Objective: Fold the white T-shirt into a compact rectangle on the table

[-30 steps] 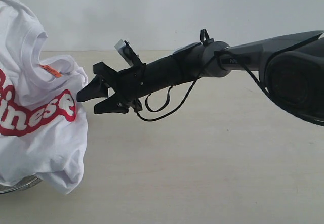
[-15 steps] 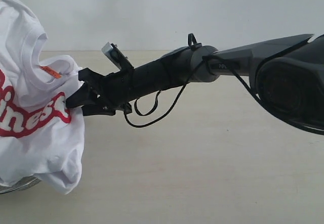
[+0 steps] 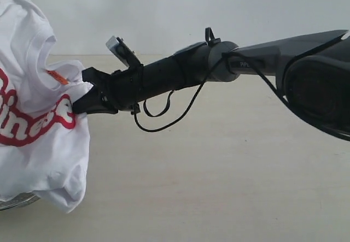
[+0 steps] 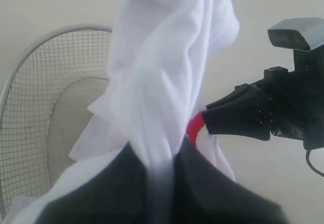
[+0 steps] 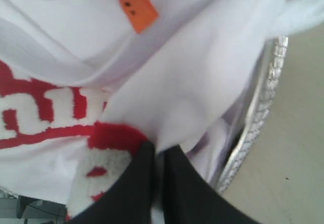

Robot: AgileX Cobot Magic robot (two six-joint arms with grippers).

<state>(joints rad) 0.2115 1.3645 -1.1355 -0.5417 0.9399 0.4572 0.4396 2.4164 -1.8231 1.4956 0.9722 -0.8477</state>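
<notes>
The white T-shirt [image 3: 38, 143] with red lettering hangs bunched in the air at the exterior view's left edge, its hem sagging toward the table [image 3: 219, 176]. My right gripper [image 3: 76, 107] reaches across from the right and is shut on a fold of the shirt beside the lettering, just below the orange neck tag [image 5: 134, 4]. In the left wrist view my left gripper [image 4: 161, 164] is shut on a gathered bunch of white T-shirt [image 4: 162, 82] cloth that hangs away from it. The right gripper [image 4: 210, 123] shows there too, pinching the shirt's side.
A round wire-mesh basket [image 4: 45, 107] sits under the hanging shirt; its rim [image 3: 16, 201] peeks out at the lower left of the exterior view. The right arm [image 3: 262, 62] stretches over the table with a loose black cable [image 3: 164, 123] dangling beneath it.
The right gripper moved left into the shirt and went from open to shut on a fold of cloth. The shirt's side is drawn in where it pinches.
</notes>
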